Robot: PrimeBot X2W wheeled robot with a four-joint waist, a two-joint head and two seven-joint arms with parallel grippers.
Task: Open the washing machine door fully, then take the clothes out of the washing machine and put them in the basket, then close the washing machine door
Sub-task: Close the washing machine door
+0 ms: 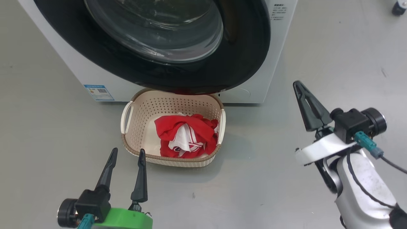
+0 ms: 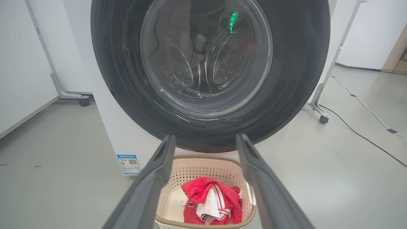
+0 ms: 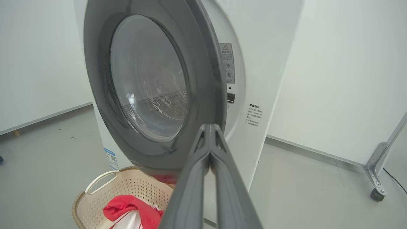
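Observation:
The washing machine door (image 1: 248, 47) with its black rim (image 2: 120, 79) stands close against the white washing machine (image 1: 79, 73), slightly ajar at its right edge (image 3: 203, 63). A red sliver shows under its lower edge. Below it on the floor sits the cream basket (image 1: 171, 158) holding the red and white clothes (image 1: 187, 127). My left gripper (image 1: 128, 150) is open, just in front of the basket's near left corner, with nothing between its fingers. My right gripper (image 1: 297, 83) is shut and empty, out to the right of the machine, its tip (image 3: 210, 125) pointing at the door's right edge.
A blue label (image 1: 98, 93) marks the machine's lower left front. Wheeled stand legs (image 2: 319, 111) and a cable (image 2: 365, 108) lie on the grey floor to the right of the machine. Another caster leg (image 3: 376, 187) stands by the white wall.

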